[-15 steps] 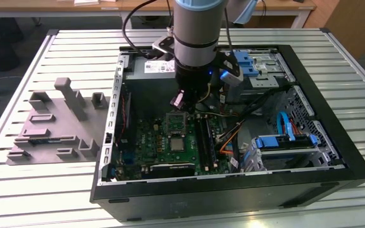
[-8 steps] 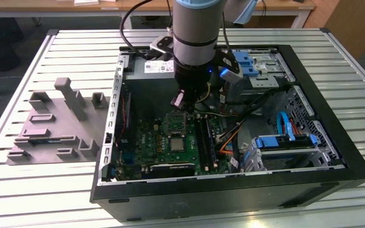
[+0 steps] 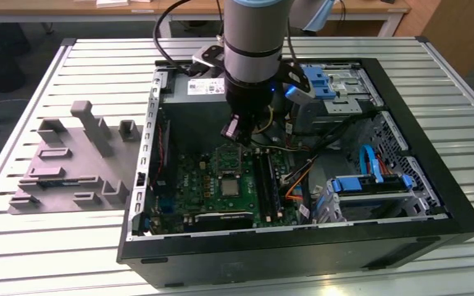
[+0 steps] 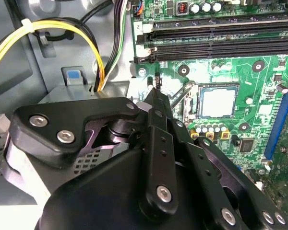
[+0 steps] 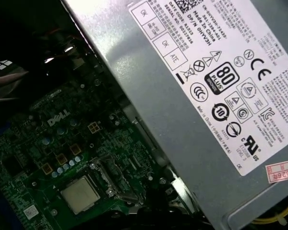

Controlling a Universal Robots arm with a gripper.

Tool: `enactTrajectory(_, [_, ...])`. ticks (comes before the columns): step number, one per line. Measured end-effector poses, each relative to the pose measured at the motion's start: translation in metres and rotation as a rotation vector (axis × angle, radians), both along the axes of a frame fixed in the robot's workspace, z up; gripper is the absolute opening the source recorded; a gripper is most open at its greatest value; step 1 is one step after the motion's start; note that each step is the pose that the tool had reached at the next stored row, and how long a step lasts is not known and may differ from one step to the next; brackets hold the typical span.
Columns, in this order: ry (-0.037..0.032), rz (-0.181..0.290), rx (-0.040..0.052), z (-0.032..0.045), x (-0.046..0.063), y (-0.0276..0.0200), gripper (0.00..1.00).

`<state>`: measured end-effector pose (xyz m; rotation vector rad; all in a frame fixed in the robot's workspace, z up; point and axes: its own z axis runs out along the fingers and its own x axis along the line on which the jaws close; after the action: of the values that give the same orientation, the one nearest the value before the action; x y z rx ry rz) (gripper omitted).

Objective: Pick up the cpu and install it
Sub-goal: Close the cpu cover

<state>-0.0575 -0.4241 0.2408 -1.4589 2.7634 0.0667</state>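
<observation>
One robot arm is seen in the exterior view reaching down into an open computer case (image 3: 434, 203) that lies on a slatted desk (image 3: 56, 246). Its hand (image 3: 235, 132) hangs above the green motherboard (image 3: 195, 185), close to the upper edge of the board. The hand's fingers are together. The cpu (image 4: 219, 101) is seated in its socket on the motherboard, its pale metal top facing up; it is also seen in the first wrist view (image 5: 79, 194) and in the exterior view (image 3: 230, 187). Nothing is seen held by the hand. A grey tray (image 3: 64, 179) with raised blocks lies on the desk beside the case, at the exterior view's left.
</observation>
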Motion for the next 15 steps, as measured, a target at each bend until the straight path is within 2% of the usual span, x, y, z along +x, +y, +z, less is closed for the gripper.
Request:
enactTrajectory(3, [0.0092,0.010,0.0001,0.0023,-0.0001,0.0002,0.11])
enactTrajectory(5, [0.0127,0.017,0.0003,0.0029,-0.0001,0.0002,0.11])
enactTrajectory(9, [0.0149,0.036,-0.0004,0.0035,-0.0001,0.0002,0.11])
enactTrajectory(15, [0.0152,0.038,-0.0005,0.0041,-0.0001,0.0002,0.11])
